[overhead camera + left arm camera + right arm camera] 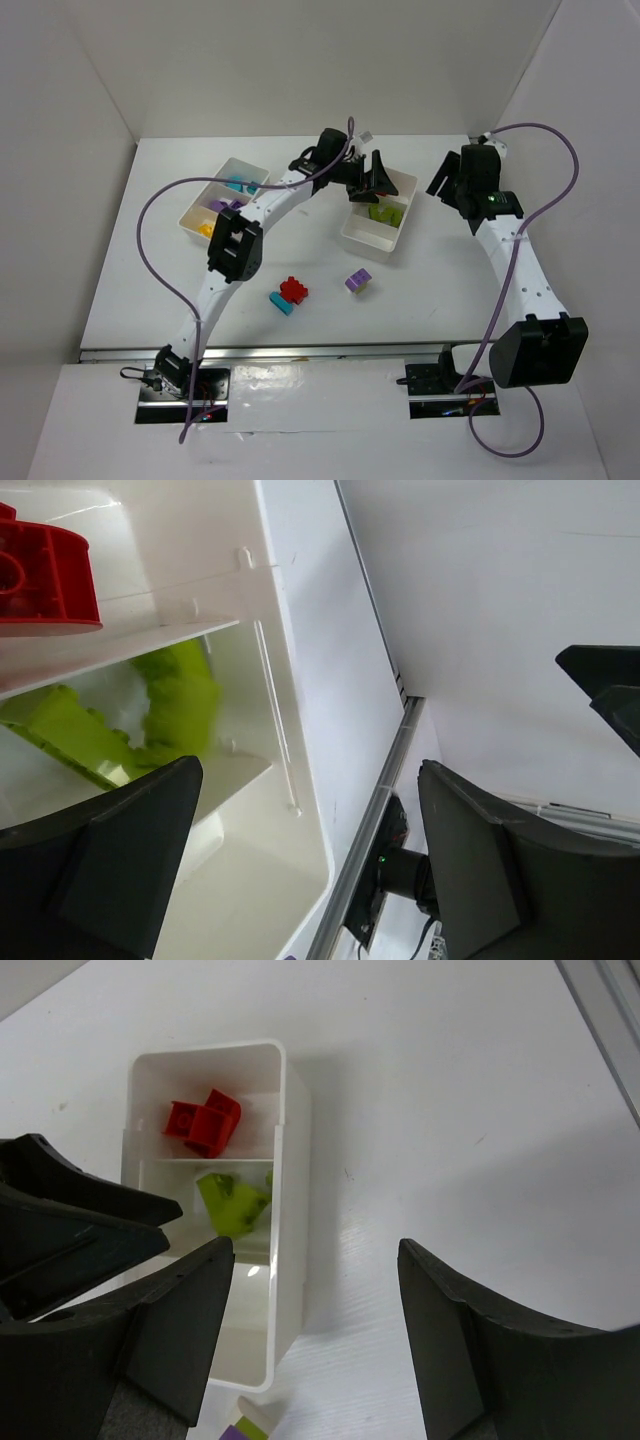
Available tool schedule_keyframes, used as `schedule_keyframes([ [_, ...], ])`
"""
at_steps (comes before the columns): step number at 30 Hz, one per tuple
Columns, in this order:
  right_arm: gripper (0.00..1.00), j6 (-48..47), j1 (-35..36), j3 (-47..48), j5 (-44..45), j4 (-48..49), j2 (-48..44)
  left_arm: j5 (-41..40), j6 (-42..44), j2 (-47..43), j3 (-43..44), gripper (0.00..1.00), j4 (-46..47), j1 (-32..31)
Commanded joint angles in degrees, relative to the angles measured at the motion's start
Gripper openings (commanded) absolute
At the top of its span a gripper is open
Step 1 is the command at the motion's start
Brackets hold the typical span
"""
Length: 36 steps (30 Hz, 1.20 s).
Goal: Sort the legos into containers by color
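At upper centre of the frame, the right tray holds lime bricks and a red brick. The left tray holds a cyan brick, a purple brick and a yellow brick. The left tool and right tool both gape.

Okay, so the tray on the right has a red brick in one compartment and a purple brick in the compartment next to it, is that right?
Not quite. The right wrist view shows the tray with the red brick in one compartment, but the compartment next to it holds a lime green brick, not a purple one.
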Motion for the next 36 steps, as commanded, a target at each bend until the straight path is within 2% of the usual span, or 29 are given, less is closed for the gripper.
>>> schedule_keyframes([
  [1, 0.74, -0.21, -0.33, -0.10, -1.00, -0.20, -0.54, 1.05, 0.33, -4.52, 0.37, 1.00, 1.35, -0.07],
  [11, 0.74, -0.74, -0.33, -0.62, -4.07, 0.85, -0.54, -2.73, 9.19, -16.21, -6.58, 1.00, -7.69, 0.45],
  [14, 0.74, -2.67, 0.80, -0.63, -7.67, 1.38, -0.54, -9.04, 14.11, -21.57, -7.64, 1.00, -15.48, 0.98],
  [16, 0.74, -4.51, 2.74, -0.01, -9.43, 1.38, -0.02, -17.47, 18.33, -26.21, -9.91, 1.00, -19.89, 0.98],
  [17, 0.74, -5.30, 5.27, 0.60, -10.14, 1.99, 0.59, -21.24, 19.30, -28.07, -11.49, 1.00, -21.65, 0.98],
  [18, 0.74, -6.35, 6.77, 0.60, -10.67, 1.99, 0.60, -28.33, 20.01, -30.17, -13.59, 1.00, -23.67, 1.59],
  [21, 0.75, -8.29, 13.54, 0.60, -12.34, 2.52, 1.13, -36.72, 20.01, -38.96, -27.62, 1.00, -24.74, 4.74],
  [24, 0.78, -10.39, 21.45, 0.60, -13.57, 2.52, 2.27, -39.81, 20.01, -45.56, -33.99, 1.00, -26.50, 7.04],
  [26, 0.79, -11.28, 25.75, 0.60, -14.88, 1.91, 4.28, -40.44, 20.01, -47.76, -37.77, 1.00, -30.87, 9.06],
  [27, 0.79, -11.28, 30.21, 0.60, -14.89, 1.91, 5.16, -40.96, 19.23, -48.73, -38.65, 1.00, -32.47, 10.02],
  [30, 0.80, -12.34, 38.30, 2.88, -15.94, 1.29, 10.59, -40.44, 16.33, -54.69, -44.18, 0.95, -34.50, 15.29],
  [33, 0.80, -12.95, 45.25, 4.20, -15.34, 1.29, 14.47, -42.19, 15.10, -58.22, -44.99, 0.94, -34.50, 17.41],
  [36, 0.83, -11.29, 48.27, 5.61, -8.69, 0.68, 17.12, -42.81, 16.67, -59.55, -44.21, 0.94, -34.50, 18.56],
])
